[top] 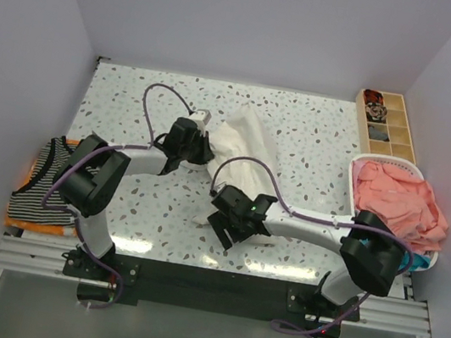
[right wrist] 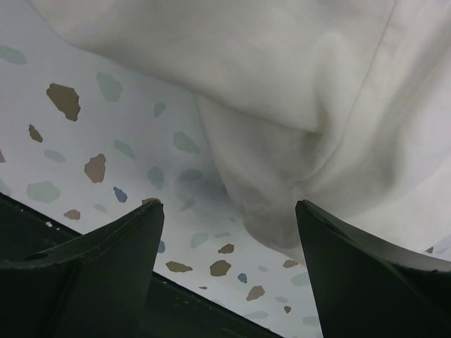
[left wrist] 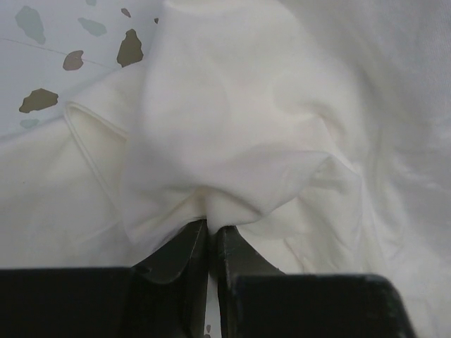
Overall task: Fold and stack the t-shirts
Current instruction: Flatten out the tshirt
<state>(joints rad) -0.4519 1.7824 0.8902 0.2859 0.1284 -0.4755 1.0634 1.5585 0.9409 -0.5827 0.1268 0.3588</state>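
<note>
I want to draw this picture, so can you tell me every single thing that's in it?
cream t-shirt: one, cream, bunched in the middle of the table
striped t-shirt: one, black and white, at the left edge
orange cloth: one, orange, under the striped t-shirt
pink cloth: one heap, coral pink, in the basket
basket: one, white, at the right edge
wooden tray: one, pale wood, far right corner, small things in its farthest compartments
table: one, white with coloured speckles
left pincer: one, black, shut on a fold of the cream t-shirt
right pincer: one, black, open, at the cream t-shirt's near edge
</note>
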